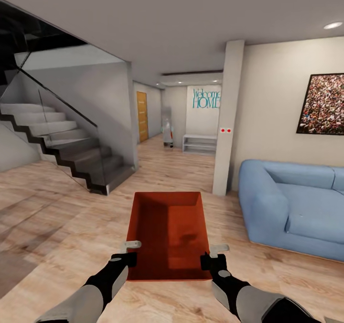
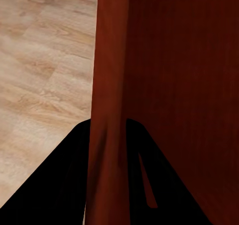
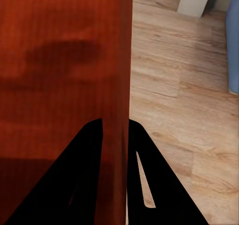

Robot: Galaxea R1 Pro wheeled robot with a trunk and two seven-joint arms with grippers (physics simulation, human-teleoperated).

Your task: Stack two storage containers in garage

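I hold one orange-red open-top storage container (image 1: pixel 169 227) in front of me, above the light wood plank floor (image 1: pixel 57 218) of the living room. My left gripper (image 1: pixel 130 252) is shut on the container's left wall near its near corner. The right gripper (image 1: pixel 213 256) is shut on the right wall. In the left wrist view the dark fingers (image 2: pixel 64 175) straddle the red wall (image 2: pixel 107 85). The right wrist view shows that gripper (image 3: pixel 115 127) pinching the container's (image 3: pixel 59 85) wall the same way, with the bin's inside beside it.
A blue sofa (image 1: pixel 291 203) stands at the right, with a white pillar (image 1: pixel 228 117) just left of it. A dark staircase with a glass rail (image 1: pixel 71 146) rises at the left. Between them a hallway leads to a wooden door (image 1: pixel 142 116) and a white bench (image 1: pixel 199 143).
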